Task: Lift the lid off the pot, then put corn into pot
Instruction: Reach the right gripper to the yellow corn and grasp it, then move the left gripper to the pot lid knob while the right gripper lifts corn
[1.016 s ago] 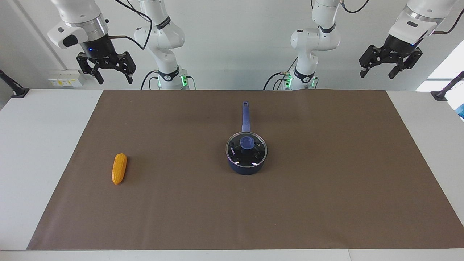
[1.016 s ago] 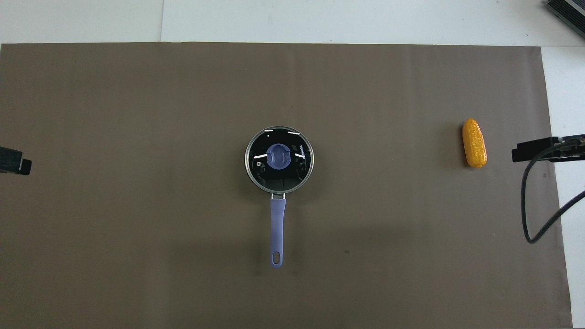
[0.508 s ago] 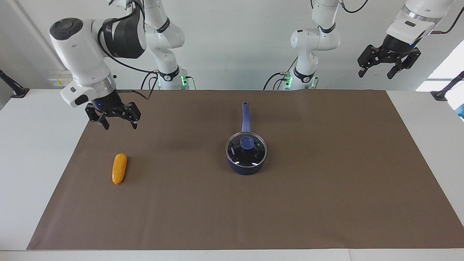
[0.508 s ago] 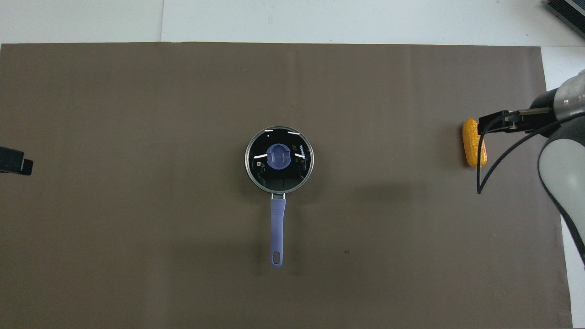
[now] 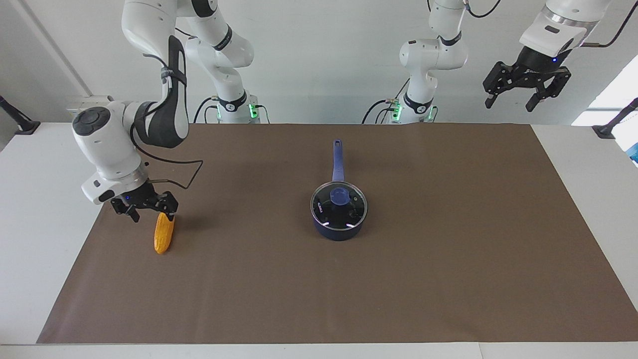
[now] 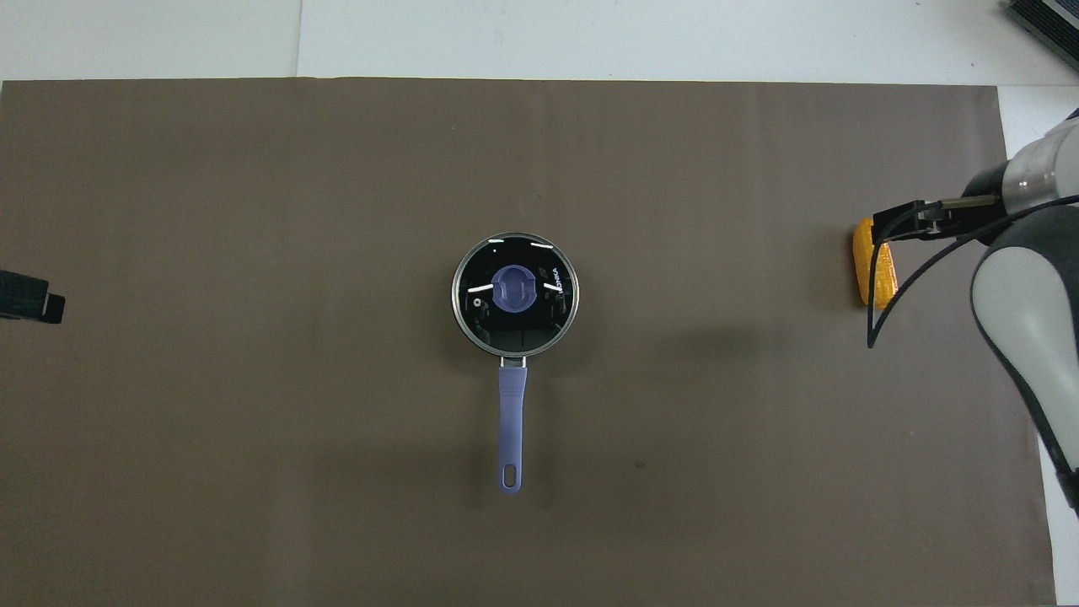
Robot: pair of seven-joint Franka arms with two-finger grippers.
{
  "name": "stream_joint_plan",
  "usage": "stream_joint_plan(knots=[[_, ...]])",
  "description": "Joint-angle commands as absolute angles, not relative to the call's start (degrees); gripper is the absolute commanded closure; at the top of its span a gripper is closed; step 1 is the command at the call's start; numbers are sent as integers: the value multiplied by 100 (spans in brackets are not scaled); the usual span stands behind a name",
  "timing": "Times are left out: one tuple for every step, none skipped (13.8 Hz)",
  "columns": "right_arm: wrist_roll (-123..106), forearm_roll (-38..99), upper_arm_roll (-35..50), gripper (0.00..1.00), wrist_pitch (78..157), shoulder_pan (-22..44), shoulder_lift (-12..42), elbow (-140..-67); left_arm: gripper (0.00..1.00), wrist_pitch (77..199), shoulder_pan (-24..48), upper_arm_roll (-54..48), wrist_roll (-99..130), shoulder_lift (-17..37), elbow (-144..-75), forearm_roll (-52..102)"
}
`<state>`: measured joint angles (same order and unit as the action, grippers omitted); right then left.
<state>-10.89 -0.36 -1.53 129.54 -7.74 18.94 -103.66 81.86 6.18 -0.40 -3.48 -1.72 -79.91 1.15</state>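
Observation:
The pot (image 5: 339,228) stands mid-table on the brown mat, its long handle (image 5: 338,159) pointing toward the robots. The glass lid (image 5: 349,212) with its blue knob (image 5: 340,196) sits on the pot. The corn (image 5: 163,235) lies on the mat toward the right arm's end. My right gripper (image 5: 151,215) is open and low at the corn's end farther from the robots; I cannot tell whether it touches. In the overhead view the gripper (image 6: 906,221) partly covers the corn (image 6: 872,278). My left gripper (image 5: 523,94) is open, raised high, and waits.
The brown mat (image 5: 448,249) covers most of the white table (image 5: 40,199). A black cable (image 6: 893,303) loops from the right arm's wrist over the corn. The pot with its lid (image 6: 515,292) and handle (image 6: 511,421) also show in the overhead view.
My right arm has swung down from high above the table's edge, and its open gripper is now low at the corn. The left gripper has shifted slightly. Pot, lid and corn have not moved.

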Motion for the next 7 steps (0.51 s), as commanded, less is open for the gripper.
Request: stream_joint_plan(knots=[[-1213, -105, -88, 0, 13236, -957, 2153, -10546, 0, 8569, 860, 18, -281, -238, -8174, 141], [-1195, -105, -88, 0, 13410, -975, 2232, -10599, 0, 8578, 983, 18, -281, -211, -8174, 141], [-1117, -105, -88, 0, 13543, -976, 2328, -10626, 0, 8656, 1132, 18, -273, -167, -8183, 141], [-1099, -105, -88, 0, 13579, -976, 2364, -10669, 0, 8744, 1290, 18, -151, -45, -8183, 141], [-1099, -105, -88, 0, 13570, -976, 2364, -10696, 0, 8841, 1431, 18, 16, -9, -8183, 141], [-1107, -105, -88, 0, 13562, -976, 2364, -10696, 0, 8937, 1546, 18, 139, 122, -8183, 141], [-1134, -105, -88, 5, 13475, -967, 2329, -10722, 0, 8973, 1660, 18, 184, 193, -8183, 123]])
